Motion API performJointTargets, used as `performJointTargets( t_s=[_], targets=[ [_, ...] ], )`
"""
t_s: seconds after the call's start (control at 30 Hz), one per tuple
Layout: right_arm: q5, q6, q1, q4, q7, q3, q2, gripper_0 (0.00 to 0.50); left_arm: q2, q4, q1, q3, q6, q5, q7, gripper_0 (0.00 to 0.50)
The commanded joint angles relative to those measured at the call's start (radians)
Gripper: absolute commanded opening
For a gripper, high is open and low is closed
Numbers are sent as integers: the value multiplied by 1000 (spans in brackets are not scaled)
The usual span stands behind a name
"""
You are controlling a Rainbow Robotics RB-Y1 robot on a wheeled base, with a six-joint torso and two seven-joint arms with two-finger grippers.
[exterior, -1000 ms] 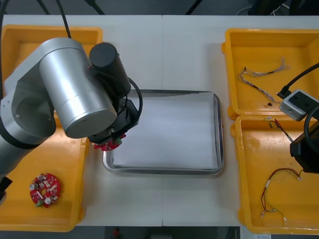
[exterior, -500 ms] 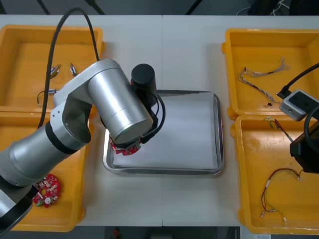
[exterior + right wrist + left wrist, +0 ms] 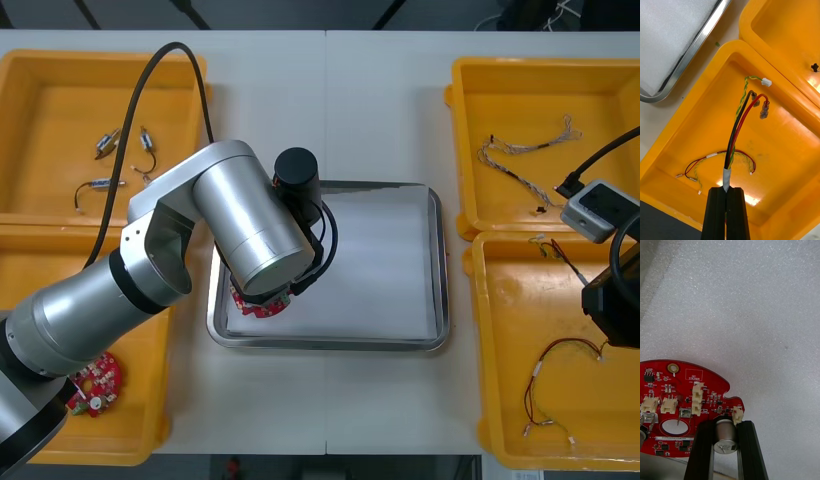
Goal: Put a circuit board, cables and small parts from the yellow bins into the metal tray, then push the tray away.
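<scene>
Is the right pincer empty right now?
No, the right pincer is shut on a red and black cable over a yellow bin.

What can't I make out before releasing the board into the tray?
Left gripper, front view: hidden under its own arm, circuit board's edge peeking out.
Whether the board touches the metal tray's white lining: left wrist view doesn't tell.
Right gripper, holding a cable, front view: lost under its arm at the right edge.
Second circuit board, near left bin: partly covered by the left arm.

One printed marking legible
The board (image 3: 681,388) bears a white-outlined box reading "QC STICKER"; its finer print is too small to read.
</scene>
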Motion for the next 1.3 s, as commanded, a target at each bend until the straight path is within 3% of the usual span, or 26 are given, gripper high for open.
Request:
performJointTargets(
  t_s=[0.03,0.1,0.33,0.4,0.47,0.67,0.9,1.13,1.3],
  targets=[
    [7,4,5,-26,9,5,-36,0,-25,17,-38,-19,-26,19,51,13],
    [7,4,5,-26,9,5,-36,0,-25,23,-38,-19,-29,21,51,28],
    [7,4,5,-26,9,5,-36,0,-23,33,-38,-21,-29,33,46,176],
    [7,4,5,-26,9,5,-36,0,-23,33,-38,-19,-29,32,45,199],
    [7,4,5,-26,9,5,-36,0,-23,33,-37,-19,-27,32,45,257],
    [7,4,5,-26,9,5,-36,0,-22,25,-38,-19,-21,27,39,303],
    [7,4,5,-26,9,5,-36,0,14,-73,-51,-7,43,45,39,489],
    [7,4,5,-26,9,5,-36,0,77,-210,-80,67,115,142,39,500],
    [7,4,5,-26,9,5,-36,0,170,-291,-126,125,141,251,39,500]
  ],
)
